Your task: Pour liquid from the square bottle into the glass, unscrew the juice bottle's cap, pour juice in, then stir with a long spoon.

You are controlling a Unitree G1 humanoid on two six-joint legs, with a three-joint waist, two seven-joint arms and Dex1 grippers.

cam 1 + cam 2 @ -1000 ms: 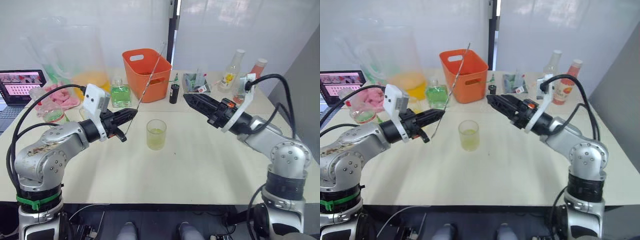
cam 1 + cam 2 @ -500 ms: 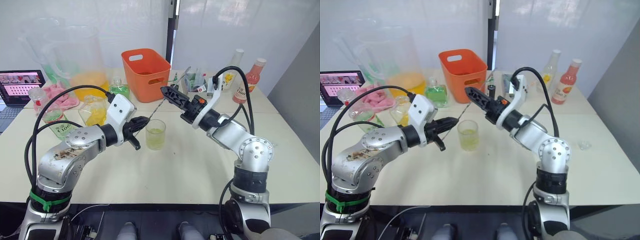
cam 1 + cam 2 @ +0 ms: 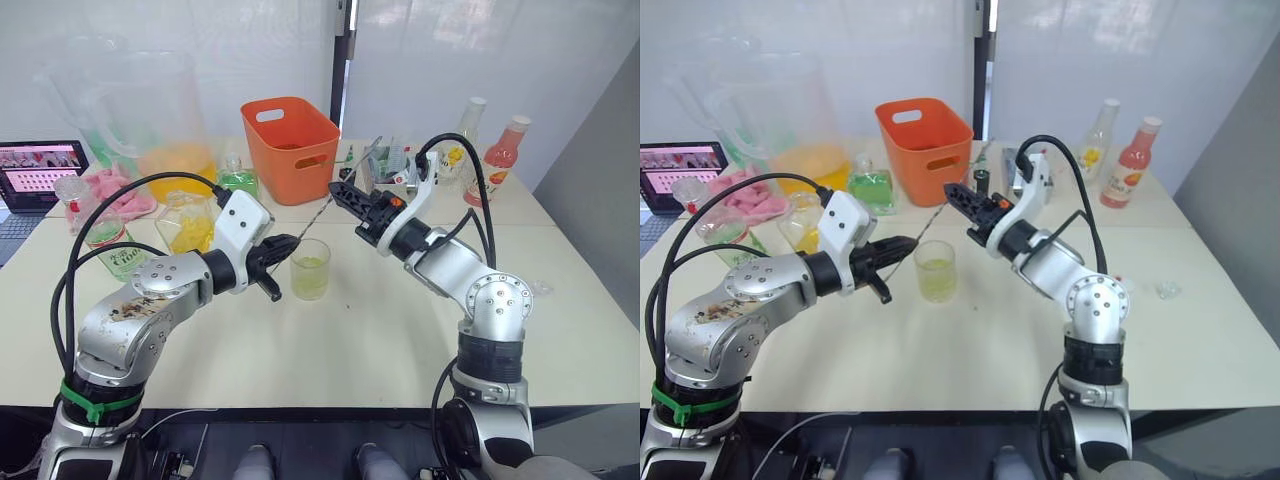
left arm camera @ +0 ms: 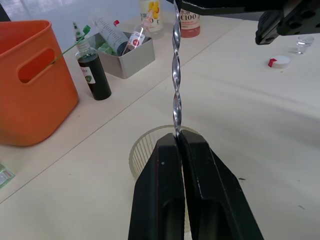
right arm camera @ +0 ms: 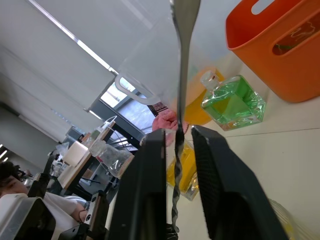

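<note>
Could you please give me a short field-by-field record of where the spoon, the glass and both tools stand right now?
long spoon: twisted stem slanting up from the left tool toward the right tool
left tool: shut on the stem, just beside the glass rim
right tool: open, one finger on each side of the stem, not closed on it
glass: upright on the table, pale green-yellow liquid in its lower part
spoon in glass: not yet
orange basket: behind the glass
green square bottle: beside the basket
</note>
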